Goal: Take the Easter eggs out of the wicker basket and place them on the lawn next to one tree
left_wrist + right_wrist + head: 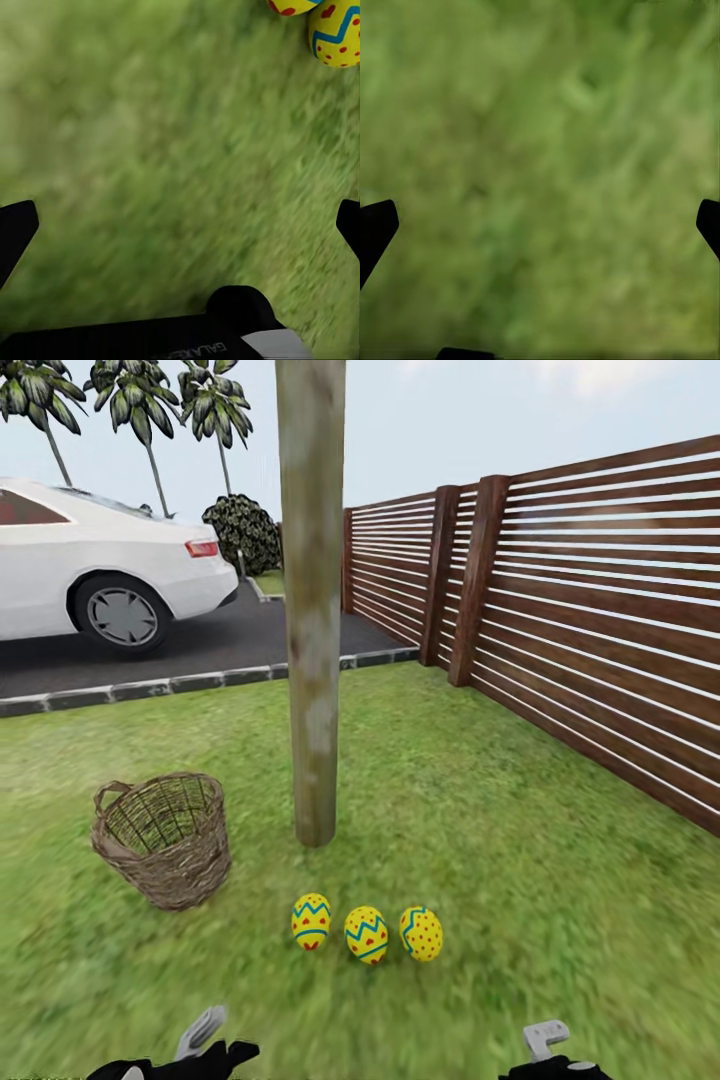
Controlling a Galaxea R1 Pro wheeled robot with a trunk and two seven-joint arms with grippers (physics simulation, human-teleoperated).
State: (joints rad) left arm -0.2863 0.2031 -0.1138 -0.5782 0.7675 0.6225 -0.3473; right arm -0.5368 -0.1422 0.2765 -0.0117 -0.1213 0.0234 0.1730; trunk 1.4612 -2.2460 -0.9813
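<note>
Head view: the tree (pixel 312 600) stands upright on the lawn (pixel 520 860). Three Easter eggs lie in a row on the grass just in front of its base: one egg (pixel 311 921) nearest the basket side, a middle egg (pixel 366 934), and a dotted egg (pixel 421 933) on the fence side. They sit close together, apart from the trunk. The wicker basket (pixel 165 838) stands beside the tree, on the side towards the driveway, and appears empty as far as its interior shows. Both arms are drawn back, well short of the eggs.

Left wrist view: the left hand (pixel 180 225) is released, fingers spread wide over bare grass, holding nothing; two eggs sit at the frame's edge.

Right wrist view: the right hand (pixel 540 225) is likewise released and empty over grass.

Judgement: placement looks complete. The next move calls only for confirming the basket is empty and keeping clear of the eggs.
</note>
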